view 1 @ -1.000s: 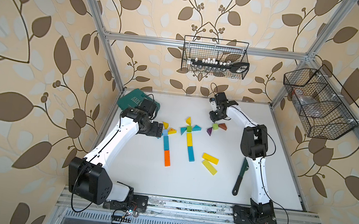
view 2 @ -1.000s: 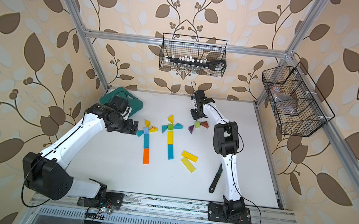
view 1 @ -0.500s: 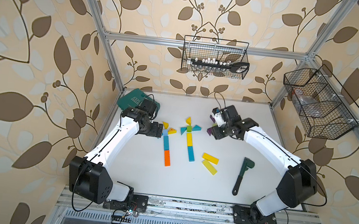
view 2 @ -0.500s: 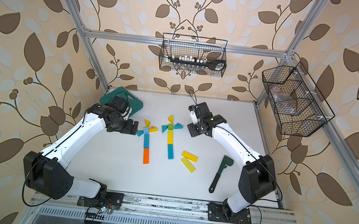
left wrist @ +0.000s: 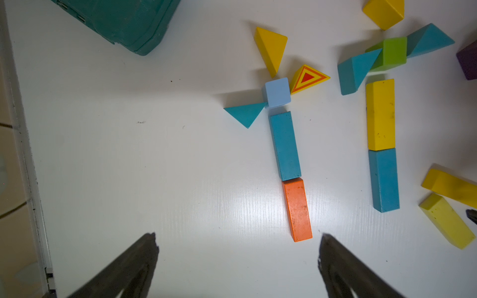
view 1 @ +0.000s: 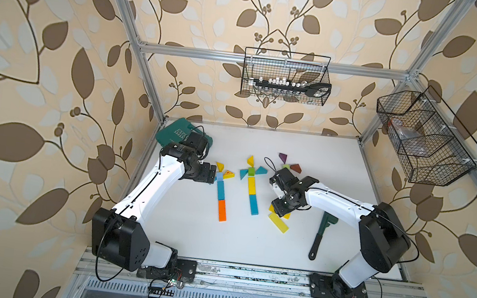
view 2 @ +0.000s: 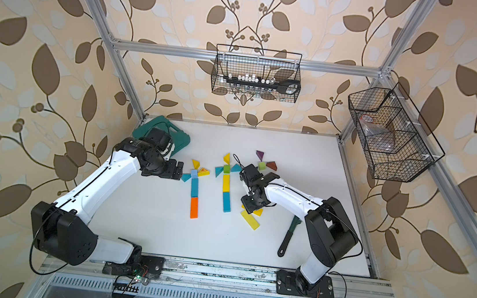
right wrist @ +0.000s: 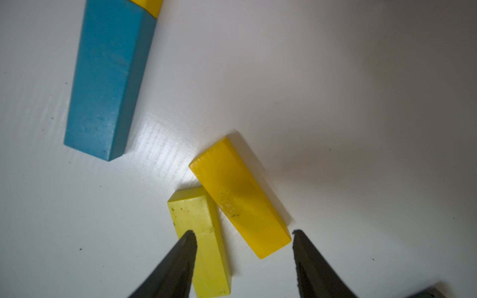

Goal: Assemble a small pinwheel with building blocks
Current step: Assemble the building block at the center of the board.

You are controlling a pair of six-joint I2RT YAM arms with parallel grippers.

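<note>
1. The right arm has swung away from the far cluster of loose blocks, and the right gripper (right wrist: 243,235) now hangs over two yellow bars near the middle of the table (view 1: 236,246). A second purple wedge (view 1: 282,157) now lies on the far side of the loose green cube (view 1: 286,167). The left arm has not moved.
2. The right fingers stand apart and clamp nothing. The end of the golden bar (right wrist: 240,203) lies between the tips, and one tip overlaps the lemon bar (right wrist: 198,219) (contact cannot be told).
3. The left gripper (left wrist: 237,236) is spread wide and empty, just beside the left figure.
4. The building blocks lie flat in two pinwheel figures, side by side.
   - Left figure: a pale blue cube (left wrist: 277,91) with three wedges around it, above a teal bar (left wrist: 285,145) and an orange bar (left wrist: 296,209) set end to end.
   - Right figure: a green hub cube (left wrist: 392,53) with wedges around it, above a yellow stem bar (left wrist: 380,114) and a teal stem bar (left wrist: 384,180).
5. A brown block (view 1: 296,168) sits beside the loose green cube.
6. A wrench (view 1: 322,234) lies toward the right arm, and a teal case (view 1: 172,130) is in the far left corner.
</note>
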